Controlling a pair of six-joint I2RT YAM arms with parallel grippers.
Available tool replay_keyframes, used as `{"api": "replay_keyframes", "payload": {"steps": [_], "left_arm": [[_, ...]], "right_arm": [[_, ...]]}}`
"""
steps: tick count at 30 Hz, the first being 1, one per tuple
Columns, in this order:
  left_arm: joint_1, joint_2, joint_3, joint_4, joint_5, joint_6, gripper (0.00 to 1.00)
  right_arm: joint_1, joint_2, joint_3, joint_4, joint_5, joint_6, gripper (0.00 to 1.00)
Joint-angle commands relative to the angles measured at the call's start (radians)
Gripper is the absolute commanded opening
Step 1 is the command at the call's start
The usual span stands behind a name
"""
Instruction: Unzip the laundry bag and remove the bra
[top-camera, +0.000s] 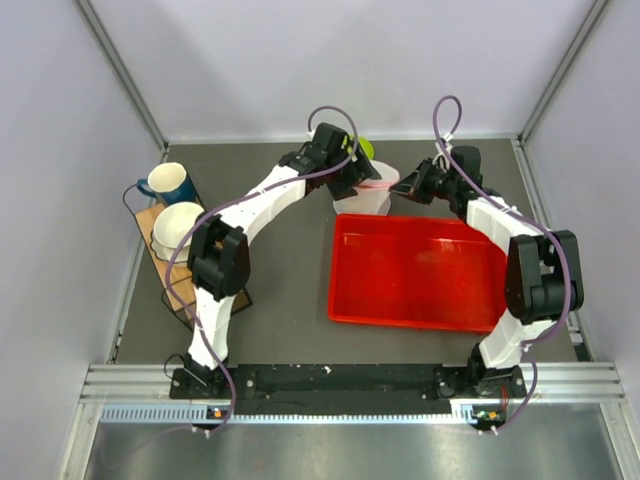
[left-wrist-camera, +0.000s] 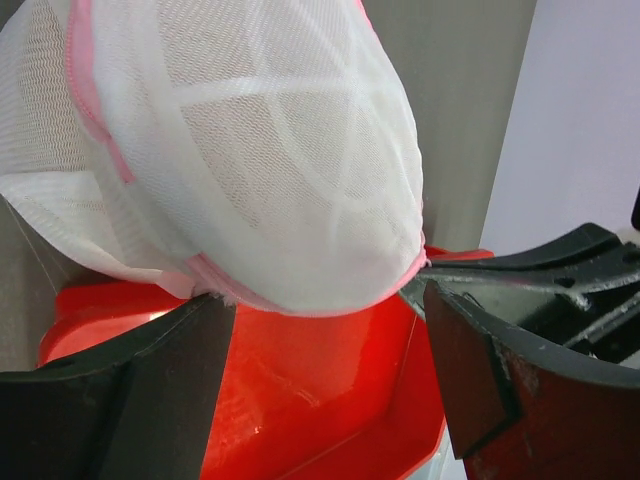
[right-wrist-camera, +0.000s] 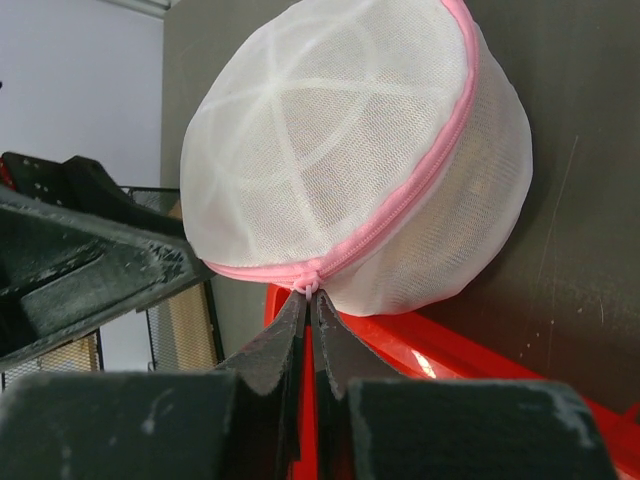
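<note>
The laundry bag (top-camera: 364, 196), a round white mesh pouch with pink zipper trim, stands at the far edge of the red tray between my two grippers. My right gripper (right-wrist-camera: 310, 300) is shut on the pink zipper pull (right-wrist-camera: 313, 283) at the bag's lower rim (right-wrist-camera: 400, 200). The zipper looks closed along the part I can see. My left gripper (left-wrist-camera: 325, 300) stands wide open, its fingertips (left-wrist-camera: 205, 320) on either side of the bag's lower edge (left-wrist-camera: 250, 150) and touching it. The bra is hidden inside the bag; only a faint tan tint shows through the mesh.
The red tray (top-camera: 420, 270) lies at centre right, under and in front of the bag. A lime-green plate (top-camera: 366, 148) is behind the left gripper. A blue mug and white bowls sit on a wooden rack at the left. Grey walls close in the table.
</note>
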Motion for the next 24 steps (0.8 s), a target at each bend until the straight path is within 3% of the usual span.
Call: {"api": "replay_keyframes", "payload": {"steps": [1, 3, 6, 7, 17, 24], "left_arm": [[-0.008, 0.031, 0.087, 0.023, -0.021, -0.034, 0.80], [-0.006, 0.032, 0.087, 0.021, -0.041, -0.033, 0.75], [0.001, 0.023, 0.092, 0.026, -0.053, 0.001, 0.34], [0.010, 0.014, 0.093, 0.027, -0.053, 0.010, 0.00], [0.103, 0.034, 0.147, 0.050, 0.126, 0.124, 0.00], [0.129, 0.205, 0.383, 0.003, 0.218, 0.173, 0.00]], "right_arm": [[0.014, -0.017, 0.012, 0.024, -0.004, -0.024, 0.00], [0.014, -0.023, 0.012, 0.009, -0.001, -0.042, 0.00], [0.003, -0.034, 0.020, -0.051, 0.043, -0.106, 0.00], [-0.006, -0.036, 0.018, -0.059, 0.046, -0.122, 0.00], [-0.135, 0.001, 0.012, -0.059, 0.014, -0.177, 0.00], [-0.078, -0.049, 0.009, -0.059, -0.023, -0.174, 0.00]]}}
